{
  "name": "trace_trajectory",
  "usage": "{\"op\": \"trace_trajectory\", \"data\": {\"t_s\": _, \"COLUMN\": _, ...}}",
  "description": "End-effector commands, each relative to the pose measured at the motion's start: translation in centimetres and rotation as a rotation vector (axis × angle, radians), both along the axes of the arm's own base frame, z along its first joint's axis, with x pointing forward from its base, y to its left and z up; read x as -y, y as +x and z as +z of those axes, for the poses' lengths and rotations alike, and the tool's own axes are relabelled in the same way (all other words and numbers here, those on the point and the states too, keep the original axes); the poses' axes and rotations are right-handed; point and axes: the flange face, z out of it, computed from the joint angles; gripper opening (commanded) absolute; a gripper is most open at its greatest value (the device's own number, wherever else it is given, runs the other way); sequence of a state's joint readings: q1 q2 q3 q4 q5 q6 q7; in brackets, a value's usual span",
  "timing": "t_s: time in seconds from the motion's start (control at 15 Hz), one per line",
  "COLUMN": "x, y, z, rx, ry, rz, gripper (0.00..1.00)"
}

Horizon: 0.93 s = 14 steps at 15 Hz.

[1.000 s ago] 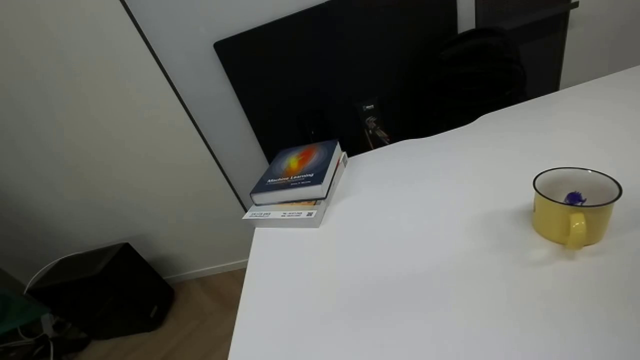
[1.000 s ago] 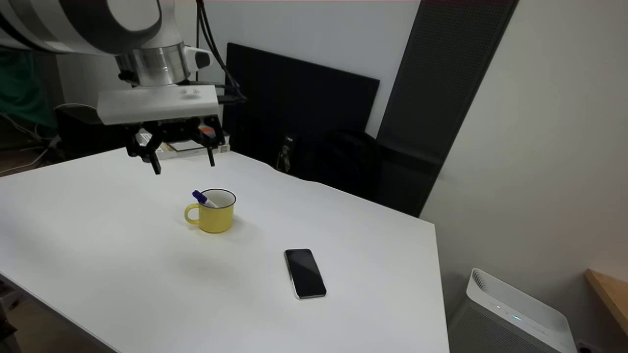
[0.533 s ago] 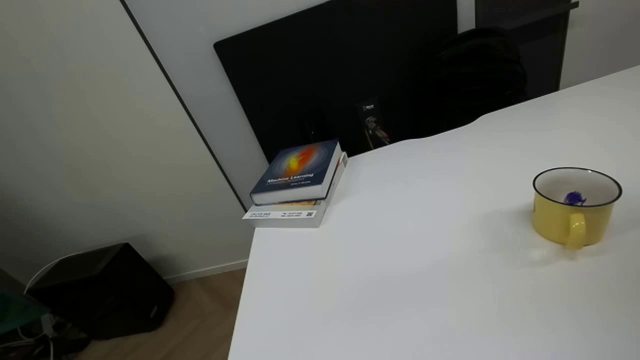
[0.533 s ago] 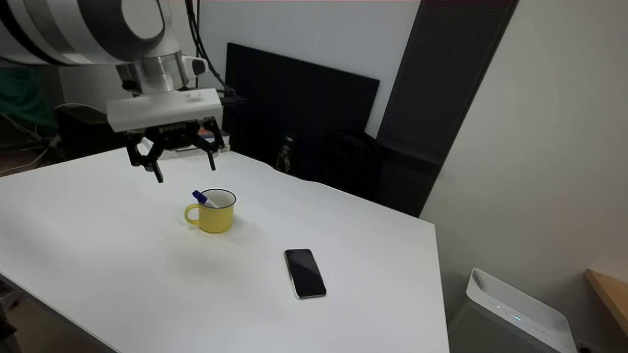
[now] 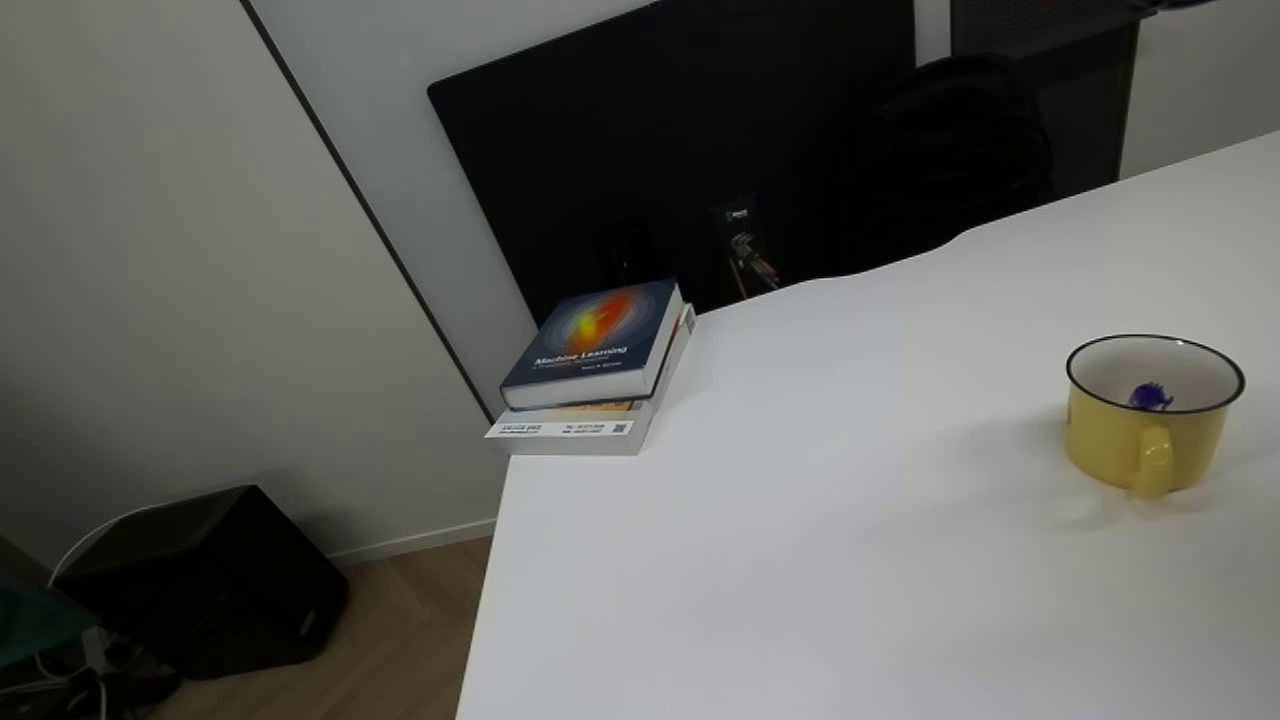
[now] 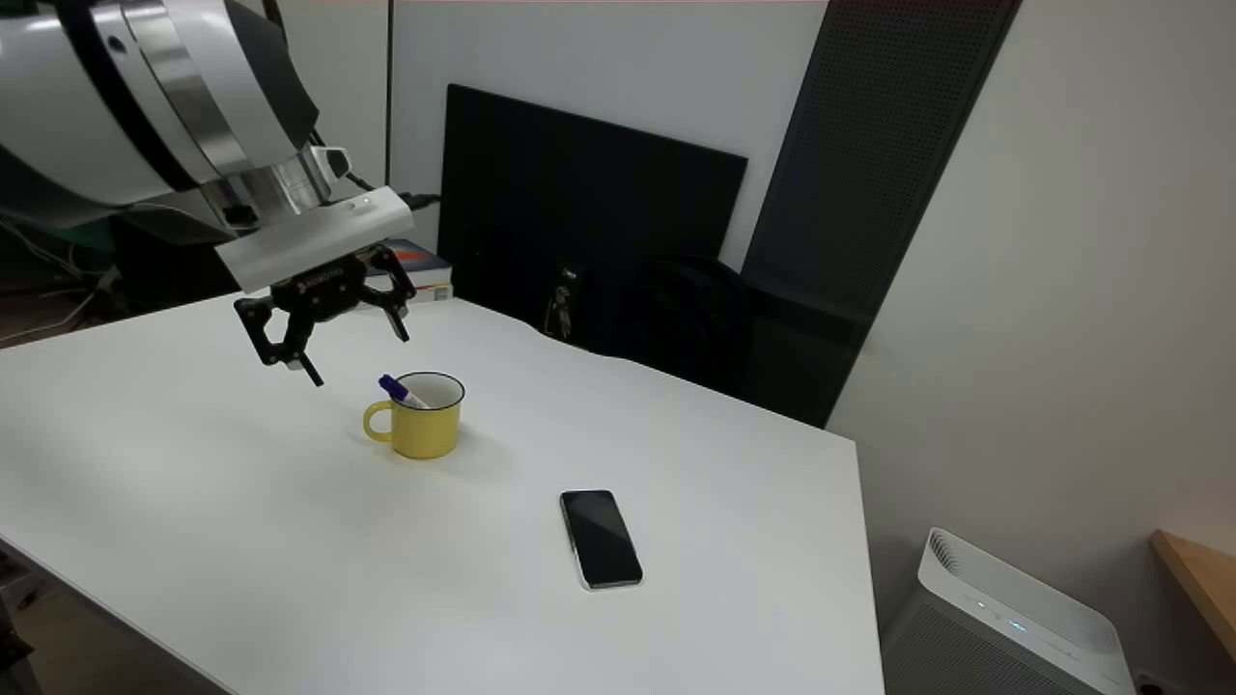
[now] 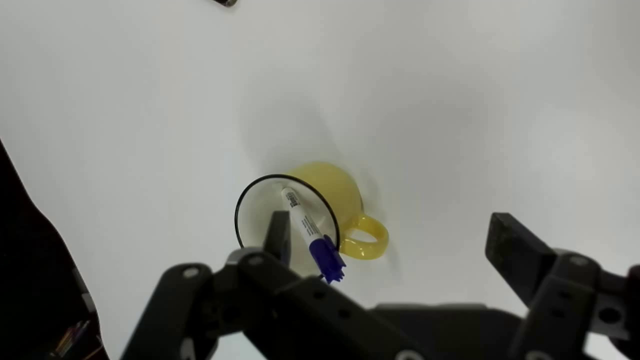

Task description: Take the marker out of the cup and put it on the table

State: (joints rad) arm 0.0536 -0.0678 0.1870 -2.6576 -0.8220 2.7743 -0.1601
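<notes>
The yellow cup with a dark rim stands upright on the white table in both exterior views and in the wrist view. The marker, white with a blue cap, leans inside it, cap end up at the rim on the handle side. My gripper is open and empty, tilted, above the table and apart from the cup. In the wrist view the gripper has one finger overlapping the cup's mouth beside the marker, and the other finger well beyond the handle.
A black phone lies on the table to the right of the cup in an exterior view. Stacked books lie at a table corner. A large black panel stands behind the table edge. A white appliance stands beside the table.
My gripper has come lower and tilted, with one finger now lower than the other. The cup and the marker have not moved.
</notes>
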Motion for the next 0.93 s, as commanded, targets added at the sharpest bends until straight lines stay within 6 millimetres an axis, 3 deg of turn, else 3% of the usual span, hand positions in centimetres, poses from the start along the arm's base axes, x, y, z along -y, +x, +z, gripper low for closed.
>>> {"op": "trace_trajectory", "data": {"t_s": 0.0, "x": -1.3, "y": 1.5, "z": -1.5, "rx": 0.031, "ry": -0.03, "rz": 0.024, "gripper": 1.0}}
{"op": "trace_trajectory", "data": {"t_s": 0.47, "x": -1.3, "y": 5.6, "z": -5.8, "rx": 0.041, "ry": -0.005, "rz": -0.076, "gripper": 1.0}}
{"op": "trace_trajectory", "data": {"t_s": 0.87, "x": -3.2, "y": 8.4, "z": -8.7, "rx": 0.041, "ry": 0.0, "rz": -0.085, "gripper": 1.0}}
